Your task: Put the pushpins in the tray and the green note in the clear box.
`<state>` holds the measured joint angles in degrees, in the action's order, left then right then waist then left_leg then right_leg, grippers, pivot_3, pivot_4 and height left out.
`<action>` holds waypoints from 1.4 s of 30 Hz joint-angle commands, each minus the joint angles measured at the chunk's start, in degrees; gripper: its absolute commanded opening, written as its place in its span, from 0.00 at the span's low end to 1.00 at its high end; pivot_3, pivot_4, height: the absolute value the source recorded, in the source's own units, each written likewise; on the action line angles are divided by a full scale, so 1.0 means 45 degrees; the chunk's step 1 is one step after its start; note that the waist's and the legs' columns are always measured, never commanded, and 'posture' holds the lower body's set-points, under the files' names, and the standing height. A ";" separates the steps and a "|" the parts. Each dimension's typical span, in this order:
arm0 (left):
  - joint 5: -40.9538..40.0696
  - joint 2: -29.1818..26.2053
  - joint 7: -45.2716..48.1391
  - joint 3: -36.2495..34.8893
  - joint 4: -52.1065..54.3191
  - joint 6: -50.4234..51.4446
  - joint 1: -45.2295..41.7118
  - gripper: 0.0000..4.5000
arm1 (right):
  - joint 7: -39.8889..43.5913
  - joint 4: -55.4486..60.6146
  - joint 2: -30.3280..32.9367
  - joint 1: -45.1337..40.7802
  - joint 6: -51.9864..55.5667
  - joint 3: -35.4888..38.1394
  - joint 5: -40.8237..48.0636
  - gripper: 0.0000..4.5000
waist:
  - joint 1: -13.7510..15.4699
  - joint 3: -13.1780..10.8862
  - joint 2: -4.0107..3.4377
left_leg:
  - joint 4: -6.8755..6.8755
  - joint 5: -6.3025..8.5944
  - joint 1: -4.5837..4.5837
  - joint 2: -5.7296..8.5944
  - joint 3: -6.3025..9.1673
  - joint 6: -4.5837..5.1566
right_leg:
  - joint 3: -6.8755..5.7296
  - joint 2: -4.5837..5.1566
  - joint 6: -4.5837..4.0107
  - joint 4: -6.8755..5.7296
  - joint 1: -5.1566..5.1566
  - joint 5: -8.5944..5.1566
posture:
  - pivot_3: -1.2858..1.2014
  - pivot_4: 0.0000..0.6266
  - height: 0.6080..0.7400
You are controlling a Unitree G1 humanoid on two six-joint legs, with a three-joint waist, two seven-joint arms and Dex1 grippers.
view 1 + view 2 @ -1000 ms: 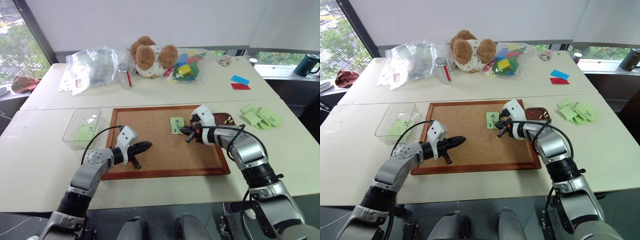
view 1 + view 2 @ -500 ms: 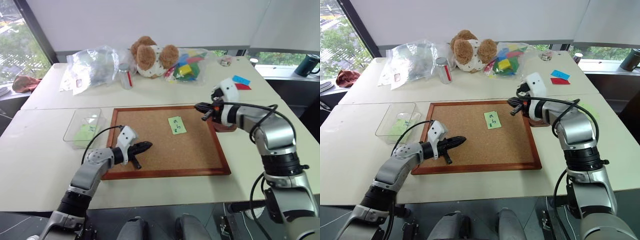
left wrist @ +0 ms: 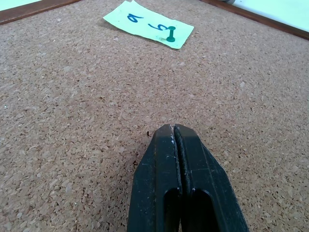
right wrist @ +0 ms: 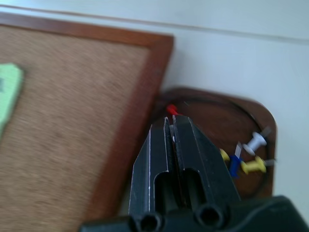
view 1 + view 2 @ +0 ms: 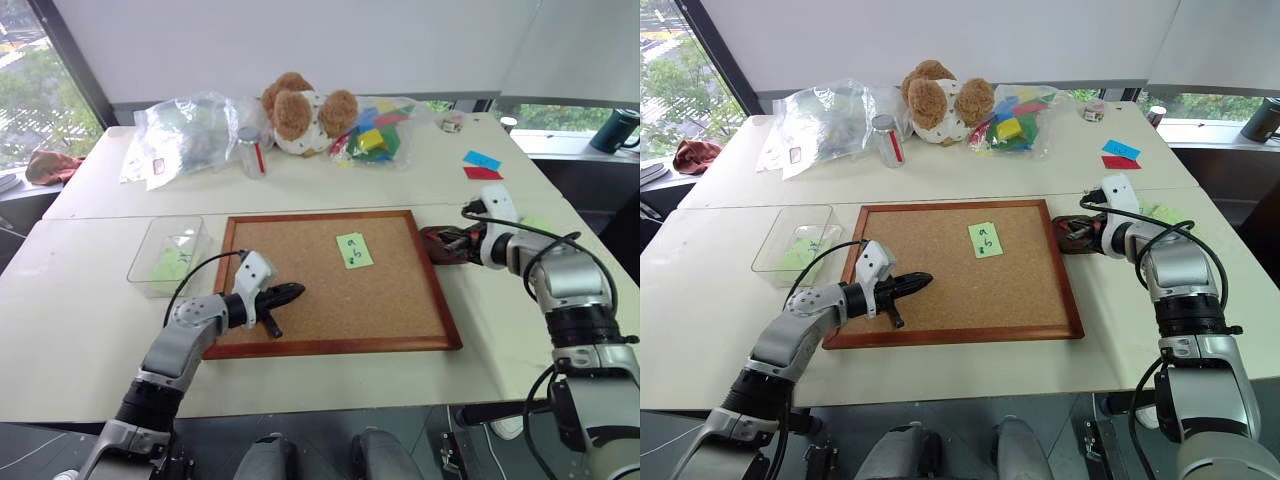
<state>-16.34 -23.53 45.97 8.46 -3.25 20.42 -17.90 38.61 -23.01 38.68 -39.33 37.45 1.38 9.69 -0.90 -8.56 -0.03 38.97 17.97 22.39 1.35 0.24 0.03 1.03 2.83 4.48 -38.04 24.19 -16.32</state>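
Clear box [image 5: 165, 256] at 9 o'clock off the cork board [image 5: 330, 285], on the counter [image 5: 80, 300]; green paper already lying inside it.

Left pincer [image 5: 292, 292] clenched, holding nothing, hovering low over bare cork at about 8 o'clock on the board.

Green note [image 5: 353, 250] at about 12 o'clock on the board, flat, pinned by one green pushpin [image 3: 171, 35] near its edge. Thin paper: light, floppy, tears easily. Would not tug it while pinned. Pin comes out first, gripped by the head and drawn straight out along its shaft; note then taken by a free edge or corner, since it lies flush on the cork.

Tray [image 4: 219, 121] at 3 o'clock, just beside the board frame. Loose pushpins [image 4: 248, 154] inside: white, yellow, blue, bunched at one side.

Right pincer [image 4: 173, 121] over the tray, clamped on a red pin [image 4: 171, 109]; just the red head peeking past the tips. Tiny, hard, smooth plastic head, sharp point: slips easily and may roll or bounce off a shallow dish, so best let go low over the tray.

Spare green notes at 3 o'clock beyond the tray, partly hidden by the right arm.
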 commanded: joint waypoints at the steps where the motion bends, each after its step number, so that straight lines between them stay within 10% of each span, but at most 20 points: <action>1: 0.0522 -0.0152 -0.0101 0.0299 -0.0683 0.0328 0.0503 0.00 | 0.0066 -0.0240 0.0016 -0.0306 -0.0497 0.0120 -0.0121 0.06 | 0.0002 0.0000 0.0000 | 0.0001 0.0000 0.0000 0.0000 -0.0001 0.0000 | 0.0000 0.0000 0.0000 0.0001 0.0000 0.0000 | 0.52 0.24 1.00; 9: 0.0512 -0.0165 -0.0141 0.0262 -0.0626 0.0313 0.0567 0.00 | 0.0048 -0.0487 0.0055 -0.0465 -0.0638 0.0126 -0.0191 0.82 | 0.0000 0.0000 0.0000 | 0.0001 0.0000 0.0000 0.0000 -0.0001 0.0000 | 0.0001 0.0000 0.0000 0.0001 -0.0003 0.0000 | 0.52 0.24 1.00; 27: 0.0484 -0.0178 -0.0083 0.0239 -0.0641 0.0320 0.0534 0.00 | 0.0780 0.5831 -0.1405 0.0430 0.1880 -0.1354 0.1126 0.82 | 0.0005 0.0003 -0.0004 | -0.0001 0.0001 -0.0001 -0.0002 0.0003 0.0001 | 0.0001 0.0001 0.0000 0.0001 -0.0001 0.0000 | 0.52 0.24 1.00; 42: 0.0482 -0.0206 -0.0107 0.0210 -0.0536 0.0331 0.0621 0.00 | 0.0250 0.5346 -0.1486 -0.0371 0.2112 -0.0482 0.1325 0.82 | -0.0007 0.0003 -0.0005 | -0.0004 0.0001 0.0000 -0.0001 0.0003 0.0001 | -0.0001 0.0004 0.0000 0.0005 0.0005 0.0000 | 0.52 0.24 1.00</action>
<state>-16.30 -23.59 45.84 8.24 -2.93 20.30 -17.54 39.53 0.30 31.03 -39.33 47.34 -3.02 14.84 -0.93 -8.54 -0.06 38.95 17.98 22.39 1.34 0.26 0.04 1.03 2.85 4.48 -38.01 24.21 -16.32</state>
